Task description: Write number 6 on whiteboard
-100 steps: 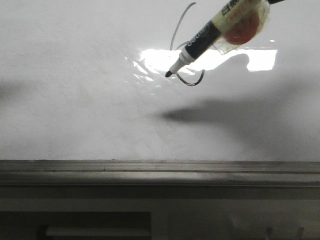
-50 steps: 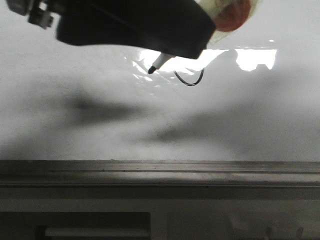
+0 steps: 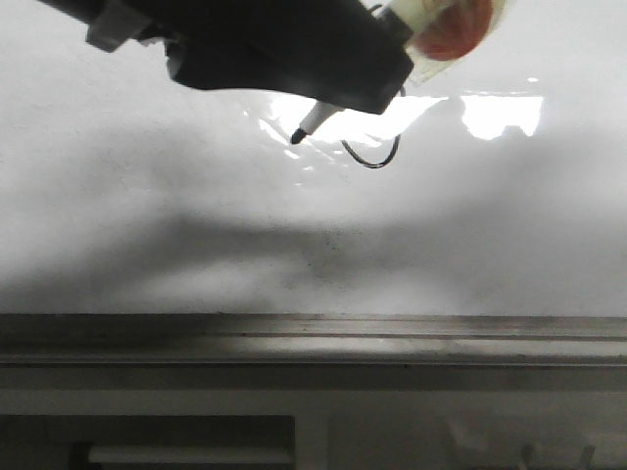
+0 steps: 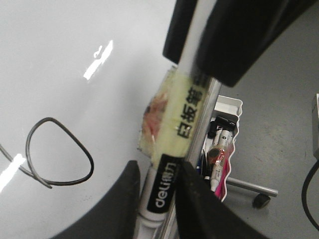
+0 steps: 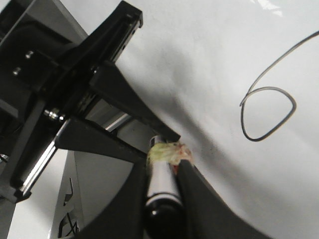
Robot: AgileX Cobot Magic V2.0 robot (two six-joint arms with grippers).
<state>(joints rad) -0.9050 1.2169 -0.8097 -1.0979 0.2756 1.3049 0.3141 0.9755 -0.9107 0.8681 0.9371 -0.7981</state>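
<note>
The number 6 (image 4: 55, 154) is on the whiteboard (image 3: 147, 245), in the far middle part of it, and in both wrist views it looks complete: a slanted stroke that ends in a closed round loop. In the front view only the low part of the loop shows, under a dark arm.

The whiteboard marker (image 4: 177, 149) has its tip off the board and just to the left of the loop, near the bright reflection. About two seconds ago the tip was closer to the loop and no arm covered the drawing. Since then the left gripper (image 4: 157, 199) has come in from the left and its jaws are now pinching the marker barrel close to the tip end. The right gripper (image 5: 162, 186) keeps its jaws pinching the other end of the marker, where the yellowish tape (image 5: 167, 152) is wrapped.

So both arms hold one marker at this moment. I judge that the writing is finished and that a handover of the marker, or putting it away, is the step now. A pen tray (image 4: 224, 144) with other markers stands beyond the board edge.
</note>
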